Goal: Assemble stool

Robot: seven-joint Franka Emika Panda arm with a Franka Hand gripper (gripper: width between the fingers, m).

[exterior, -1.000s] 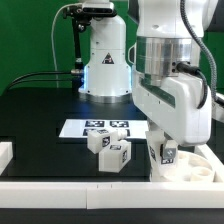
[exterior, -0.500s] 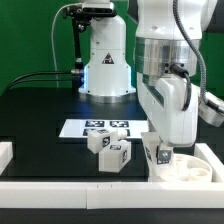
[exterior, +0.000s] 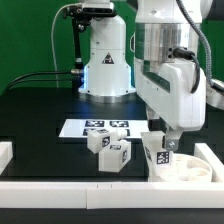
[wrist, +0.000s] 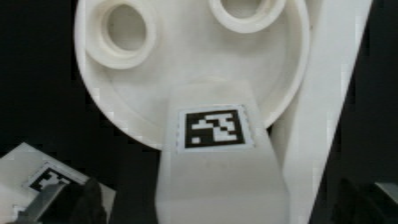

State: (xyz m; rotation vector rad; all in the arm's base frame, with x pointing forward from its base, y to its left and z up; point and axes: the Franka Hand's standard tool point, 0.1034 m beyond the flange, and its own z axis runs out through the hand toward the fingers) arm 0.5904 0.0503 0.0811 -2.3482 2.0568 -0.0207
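You have the upright leg (exterior: 157, 156) directly under the gripper (exterior: 166, 143), lower right of the frame, at the rim of the round seat (exterior: 193, 168). The fingers are open, so they do not pinch it. Since half a second ago the arm (exterior: 176, 90) has lifted, while the leg barely shifted. The leg is white and chunky, with a square black-and-white tag.

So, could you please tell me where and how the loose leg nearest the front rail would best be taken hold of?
Probably across the middle of its chunky body, straight down from above. That leg lies on the table with its top free, but the second loose leg sits close on the exterior view's left, so pinch the faces clear of that neighbour.
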